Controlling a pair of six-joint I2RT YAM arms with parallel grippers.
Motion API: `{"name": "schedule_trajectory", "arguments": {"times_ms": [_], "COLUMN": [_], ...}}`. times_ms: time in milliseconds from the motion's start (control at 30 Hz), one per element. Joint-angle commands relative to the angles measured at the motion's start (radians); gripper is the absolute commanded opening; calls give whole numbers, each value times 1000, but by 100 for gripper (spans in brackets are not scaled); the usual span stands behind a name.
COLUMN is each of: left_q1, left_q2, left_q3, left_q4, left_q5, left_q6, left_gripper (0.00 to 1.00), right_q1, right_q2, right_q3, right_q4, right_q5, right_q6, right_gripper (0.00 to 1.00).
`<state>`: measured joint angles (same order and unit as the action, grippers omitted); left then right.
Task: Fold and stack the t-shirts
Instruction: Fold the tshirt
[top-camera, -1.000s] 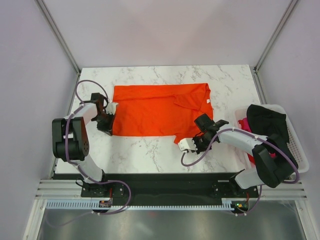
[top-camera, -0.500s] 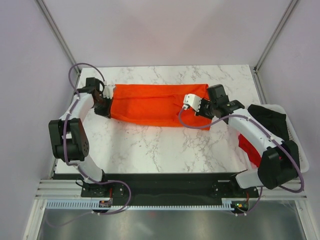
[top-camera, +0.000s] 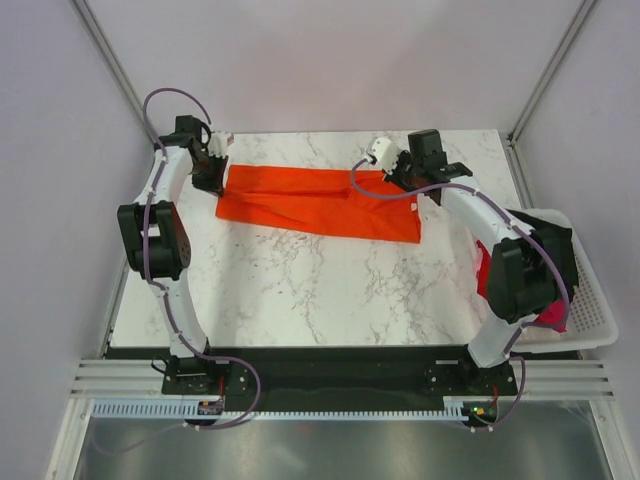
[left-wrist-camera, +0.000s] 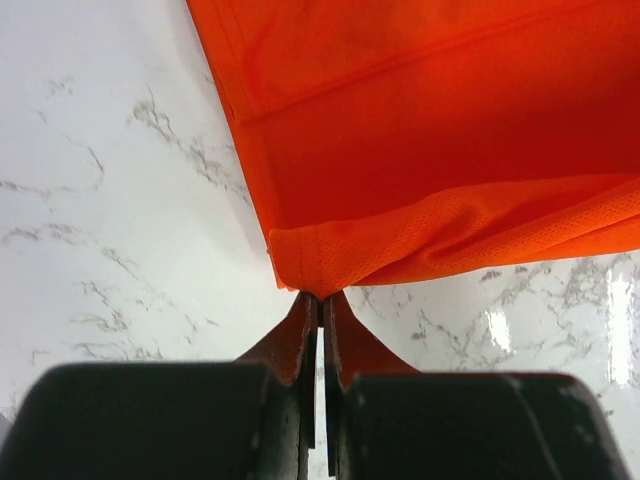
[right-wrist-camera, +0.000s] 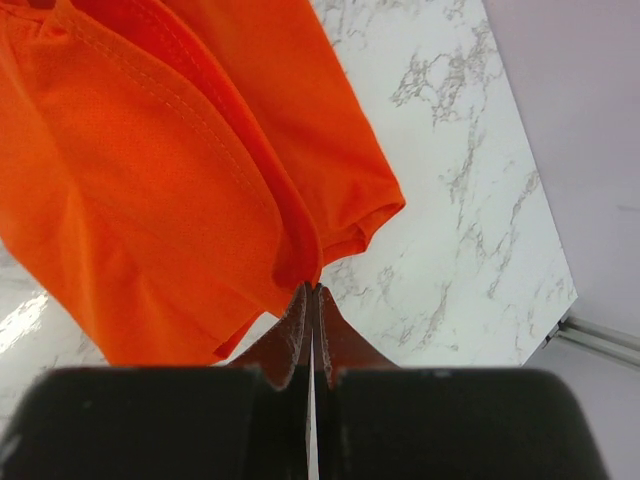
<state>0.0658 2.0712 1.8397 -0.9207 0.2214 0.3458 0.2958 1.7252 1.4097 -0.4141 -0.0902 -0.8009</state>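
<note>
Folding orange-red t-shirt (top-camera: 315, 205): left gripper (left-wrist-camera: 320, 300) & right gripper (right-wrist-camera: 311, 290) each pinched on cloth edge. I'd lower both evenly, cloth taut, edges lined up b4 release.

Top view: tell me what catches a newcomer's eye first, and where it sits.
The bright orange shirt stands out, stretched in a long band across the far half of the marble table. The left gripper pinches its left end and the right gripper pinches near its right end, both shut on the cloth. A white basket sits at the table's right edge.
</note>
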Motion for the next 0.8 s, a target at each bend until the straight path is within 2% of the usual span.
{"name": "schedule_trajectory", "arguments": {"times_ms": [0,300,367,400,467,500,533,567,600,700,767], "left_q1": [-6,-9,-9,-9,-8,-9,-9,-8,-9,-15,-30], "left_q2": [68,193,208,223,225,224,210,201,187,94,20], "left_q3": [114,274,303,328,340,343,342,339,322,239,167], "left_q4": [-69,-99,-98,-99,-98,-96,-95,-90,-84,-27,18], "left_q5": [10,3,-4,-4,-10,-14,-22,-34,-36,-44,-40], "left_q6": [24,10,-14,-25,-51,-60,-82,-93,-97,-74,-10], "left_gripper": [2,4,8,15,17,28,36,42,52,62,64], "right_q1": [-9,-12,-14,-12,-14,-12,-12,-12,-12,19,42], "right_q2": [57,221,247,267,283,289,290,290,274,194,160], "right_q3": [92,219,245,251,274,279,287,308,316,285,227], "right_q4": [55,83,89,95,109,118,141,152,155,161,158], "right_q5": [33,53,64,70,84,116,138,170,197,210,196], "right_q6": [32,43,49,55,81,94,142,173,198,250,272], "right_gripper": [0,0,0,0,0,4,12,29,34,47,53]}}
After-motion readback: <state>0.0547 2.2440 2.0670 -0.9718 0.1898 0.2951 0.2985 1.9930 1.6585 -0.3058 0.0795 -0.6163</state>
